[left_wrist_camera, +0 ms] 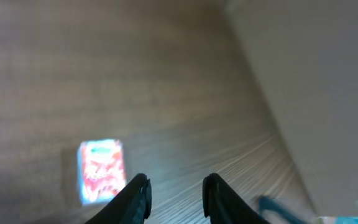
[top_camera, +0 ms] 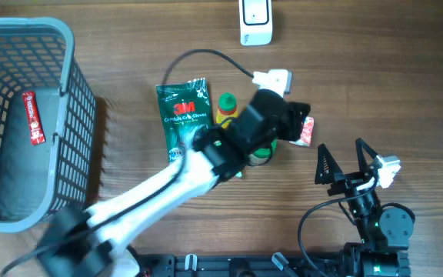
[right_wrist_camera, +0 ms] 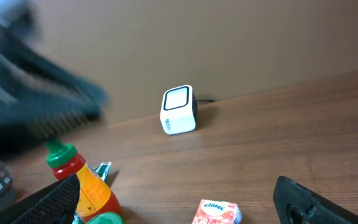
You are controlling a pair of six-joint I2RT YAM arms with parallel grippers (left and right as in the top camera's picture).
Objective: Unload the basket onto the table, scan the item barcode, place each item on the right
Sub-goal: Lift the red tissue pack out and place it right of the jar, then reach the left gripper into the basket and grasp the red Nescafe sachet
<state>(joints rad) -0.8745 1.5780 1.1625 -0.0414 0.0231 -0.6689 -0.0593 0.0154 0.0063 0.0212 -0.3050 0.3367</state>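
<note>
**Centre on the tissue pack first**

Our left gripper hangs part-open and empty. The Kleenex pack lies flat just beside it, so we centre before closing. The sauce bottle and gloves packet crowd the left. The scanner stands far. Our right gripper gapes, empty.

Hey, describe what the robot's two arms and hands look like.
The left arm has a white main link, black joints and a looping black cable. The left hand has two dark rounded fingers. The right arm is black, and the right hand has black triangular fingers.
</note>
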